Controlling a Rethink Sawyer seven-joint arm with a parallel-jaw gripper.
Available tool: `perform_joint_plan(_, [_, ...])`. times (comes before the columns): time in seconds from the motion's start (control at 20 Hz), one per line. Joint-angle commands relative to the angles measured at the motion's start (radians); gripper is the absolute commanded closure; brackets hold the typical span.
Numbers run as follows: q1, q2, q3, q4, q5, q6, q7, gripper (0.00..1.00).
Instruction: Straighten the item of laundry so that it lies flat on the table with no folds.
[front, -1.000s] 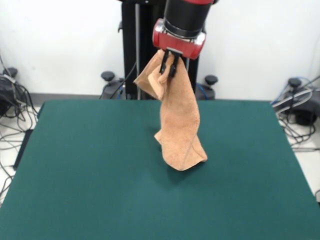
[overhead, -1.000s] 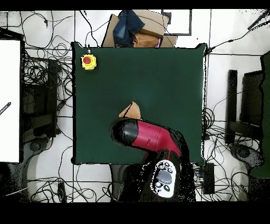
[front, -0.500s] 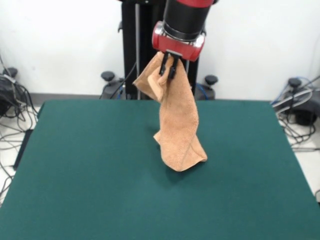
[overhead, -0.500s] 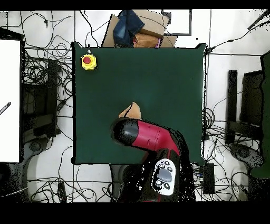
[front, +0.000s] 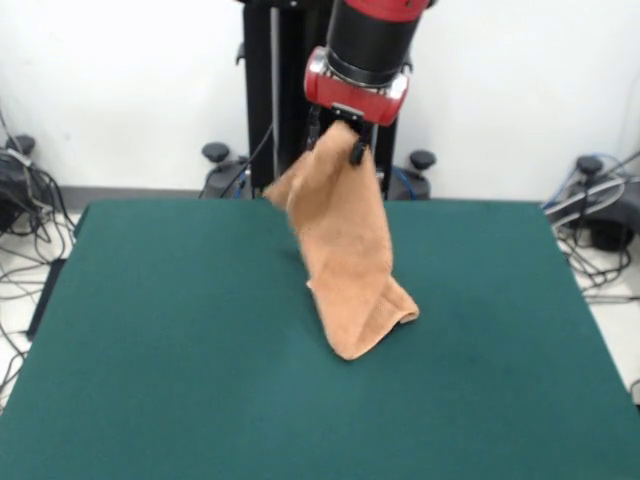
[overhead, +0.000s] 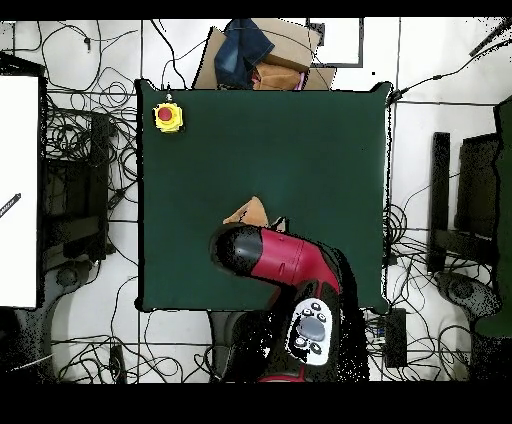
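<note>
The gripper (front: 335, 132) hangs high above the table (front: 150, 380), toward its far edge in the front view, and its two black fingers look spread apart with the top of the towel (front: 345, 250) draped between them rather than firmly pinched; whether any cloth is caught on one finger cannot be told. The towel hangs down in a twisted, bunched column, its lower end folded over and resting on the green top a little past the middle of the table, well away from every edge and corner. From overhead only a small peach scrap (overhead: 248, 212) shows past the red arm (overhead: 285, 262), which covers the rest. A yellow box with a red button (overhead: 168, 117) sits near one corner, well apart from the cloth. The likely trouble is that the towel drops straight down and piles onto itself, leaving it more crumpled than flat, since nothing is drawing it sideways as it falls. If a loop of terry is snagged on a finger, any lift could drag the heap and twist it further.
</note>
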Motion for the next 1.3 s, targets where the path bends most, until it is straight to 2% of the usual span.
perform_joint_plan(0.05, [-0.001,0.020,0.068,-0.022,-0.030,-0.030,0.118,0.00])
perform_joint_plan(0.65, [0.011,0.040,0.063,-0.027,-0.031,-0.069,0.135,0.00])
perform_joint_plan(1.05, [0.031,0.298,0.094,-0.130,0.030,-0.280,0.222,0.00])
perform_joint_plan(1.3, [0.044,0.306,0.081,-0.138,0.063,-0.289,0.225,0.00])
